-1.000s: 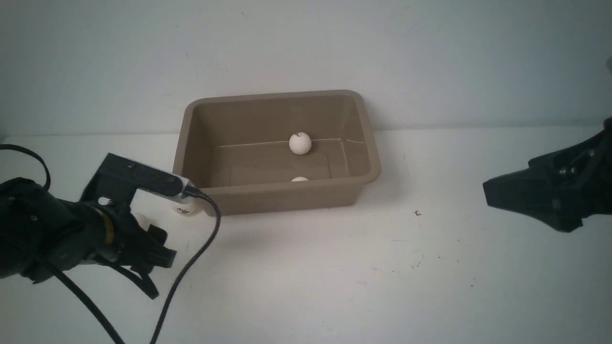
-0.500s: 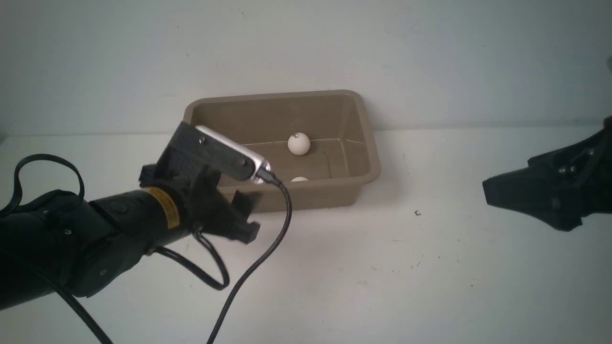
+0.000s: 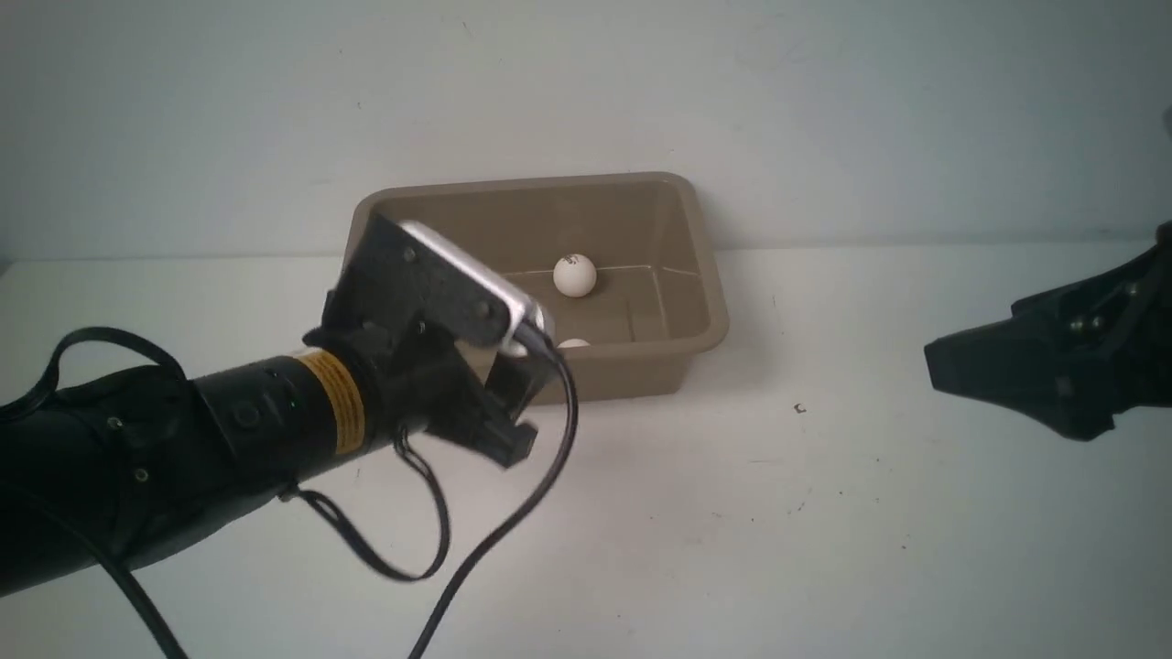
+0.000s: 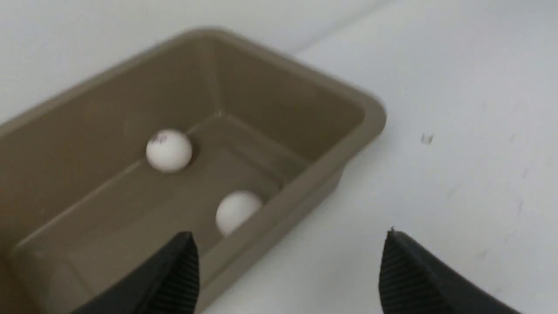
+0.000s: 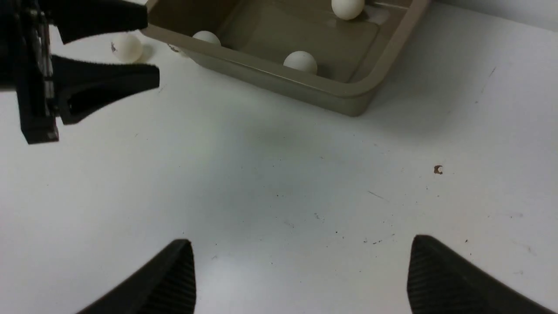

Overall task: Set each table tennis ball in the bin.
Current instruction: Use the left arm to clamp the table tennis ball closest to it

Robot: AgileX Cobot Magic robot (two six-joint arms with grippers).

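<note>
Left arm [image 3: 183,439] has swung up and right since a second ago: it was low at the table's left, now your left gripper [image 4: 288,235] hangs at the near-left corner of the rectangular taupe-brown plastic bin [image 3: 549,224]. Jaws wide apart, nothing between them. Your right gripper [image 5: 300,242] hasn't budged, parked well off right over the white table [image 3: 732,513], jaws also apart, empty.

Small matte white table tennis balls: the far ball [image 3: 574,275] sits on the bin floor against the far wall; the near ball [image 4: 237,212] lies inside against the near wall. Third, the loose ball [image 5: 126,47] is on the table just beside that near-left corner, outside. A fourth ball [image 5: 206,38] shows just over the near rim close by; can't tell if it's in or out.

My read: you're at the bin empty-handed, so at least one ball needs fetching. Your arm blocks the front view of the loose ball, so coming down half-blind you could nudge it and it rolls away. An off-centre pinch on a light round ball squirts it out.
</note>
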